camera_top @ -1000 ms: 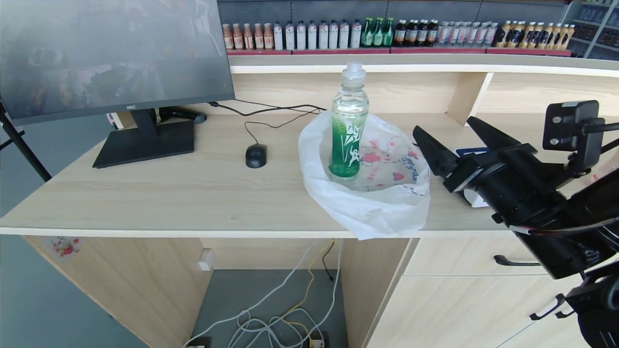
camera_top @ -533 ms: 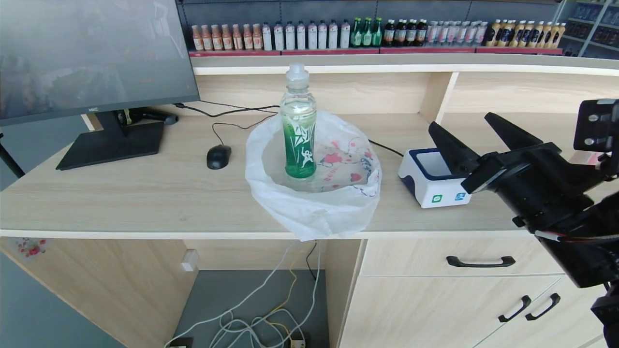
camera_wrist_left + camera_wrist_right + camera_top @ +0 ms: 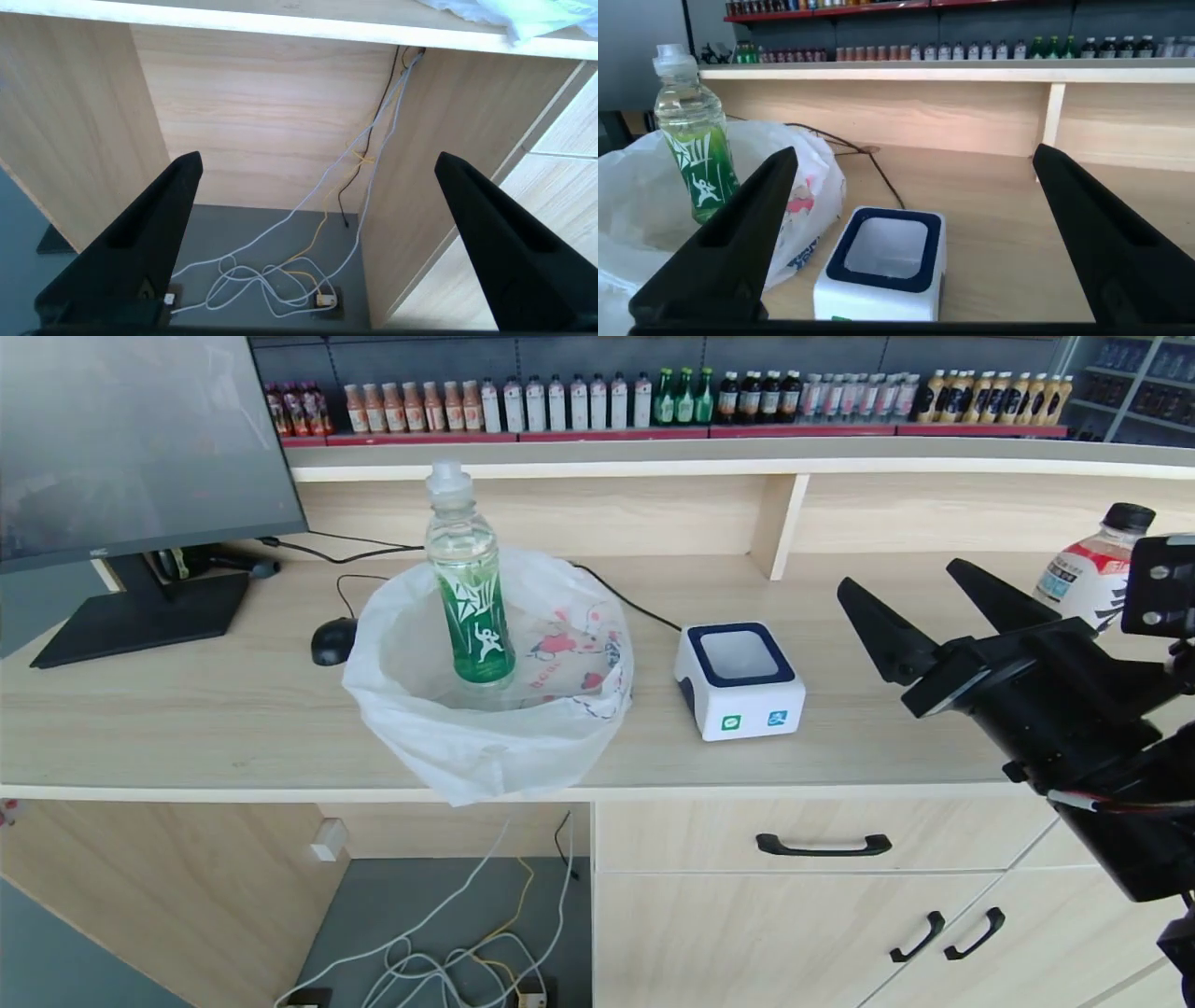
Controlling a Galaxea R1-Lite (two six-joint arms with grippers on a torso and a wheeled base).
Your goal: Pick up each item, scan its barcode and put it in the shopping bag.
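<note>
**A:** Where is your left claw?

**B:** Your left claw (image 3: 318,159) is low down, facing the gap under the surface (image 3: 187,709). Its two fingers are wide apart and hold nothing. Past them, loose cables (image 3: 280,271) lie on the floor.

**A:** And your right claw?

**B:** Your right claw (image 3: 898,576) is up on the right side, above the drawers (image 3: 822,887). Its fingers are wide apart too, with nothing between them. It faces across the surface toward the scanner (image 3: 739,679).

**A:** Where is the shopping bag?

**B:** The white shopping bag (image 3: 485,747) sits open at the front edge of the surface, and a bit of it hangs over. A green bottle (image 3: 471,607) stands upright inside it. The scanner is a small white box just beside the bag, on its right, and the two do not touch.

**A:** What do you see farther back?

**B:** A black mouse (image 3: 333,641) lies just left of the bag. A big monitor (image 3: 131,439) stands at the far left. A white bottle (image 3: 1088,577) with a black cap stands at the far right of the surface, behind your right arm and well apart from the bag. At the very back, a long shelf (image 3: 653,432) holds a row of many bottles.
</note>
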